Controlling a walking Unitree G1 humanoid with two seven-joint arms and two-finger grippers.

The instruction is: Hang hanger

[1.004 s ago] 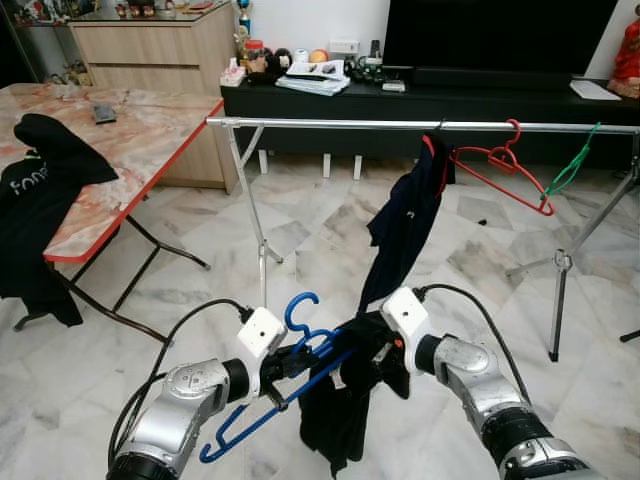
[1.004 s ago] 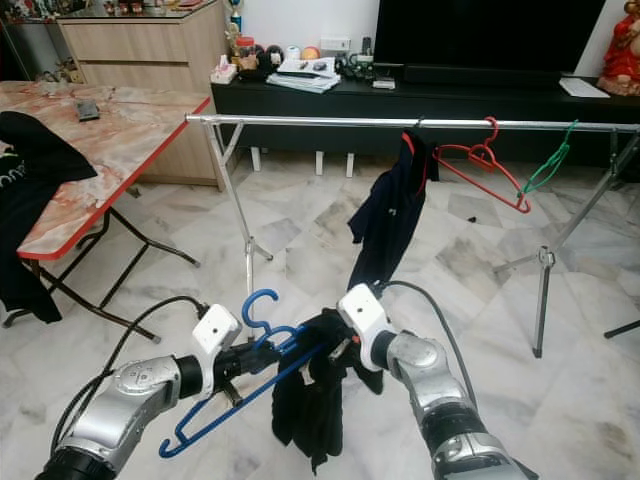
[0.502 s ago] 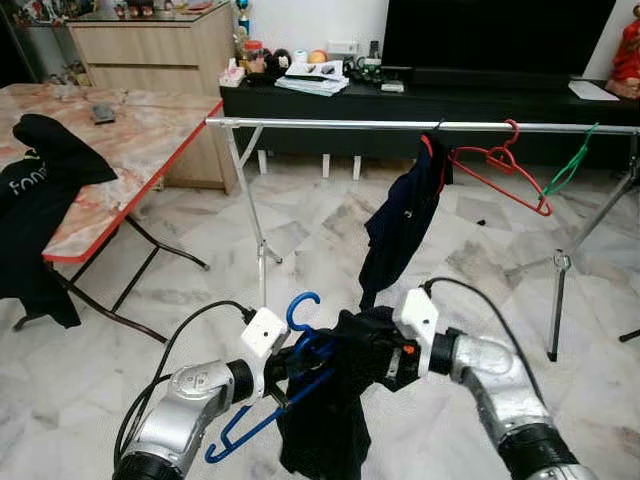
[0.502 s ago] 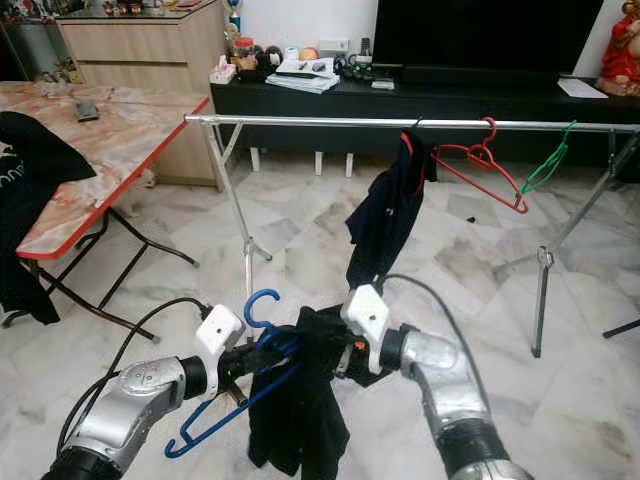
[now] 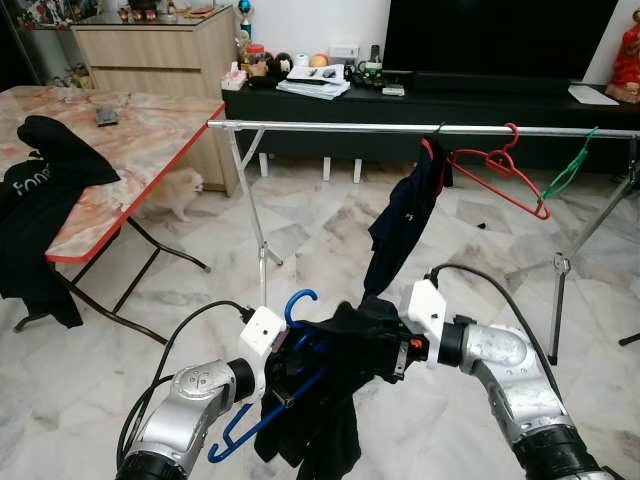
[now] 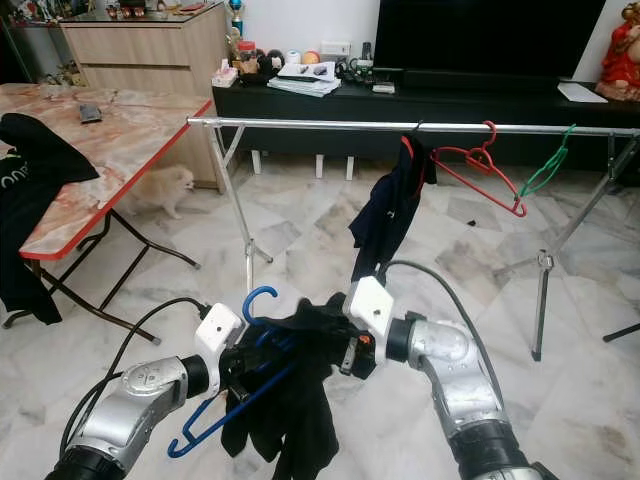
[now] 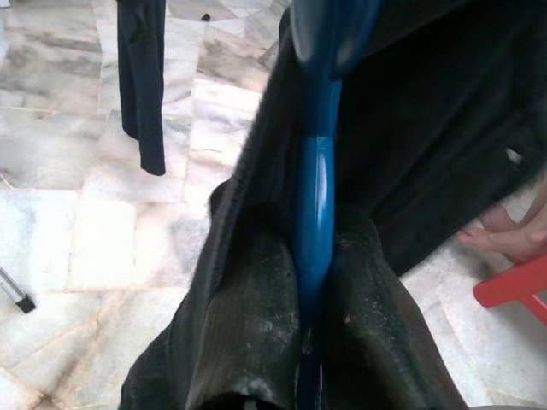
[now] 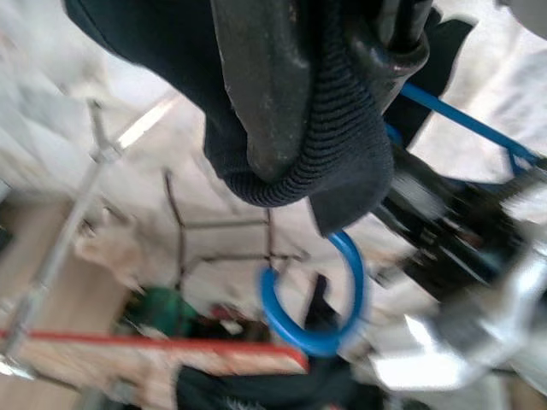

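Note:
My left gripper (image 5: 288,362) is shut on a blue hanger (image 5: 301,301) low in front of me, its hook pointing up. In the left wrist view the blue hanger (image 7: 314,213) runs between the black fingers (image 7: 248,325). A black garment (image 5: 335,400) is draped over the hanger's right shoulder and hangs below it. My right gripper (image 5: 388,352) is shut on the garment's upper edge; the right wrist view has its fingers (image 8: 265,85) pinching the ribbed collar (image 8: 338,145) beside the blue hook (image 8: 314,312). The silver clothes rail (image 5: 330,126) stands farther ahead.
A dark garment (image 5: 400,220), a red hanger (image 5: 500,172) and a green hanger (image 5: 570,165) hang on the rail. A red-edged table (image 5: 130,140) with a black shirt (image 5: 40,200) stands left, a small dog (image 5: 175,193) beside it. A person's bare foot (image 7: 504,239) is nearby.
My right gripper has drawn the black garment up and across the hanger, so it now spreads over the shoulder. A small dog has come into view by the table.

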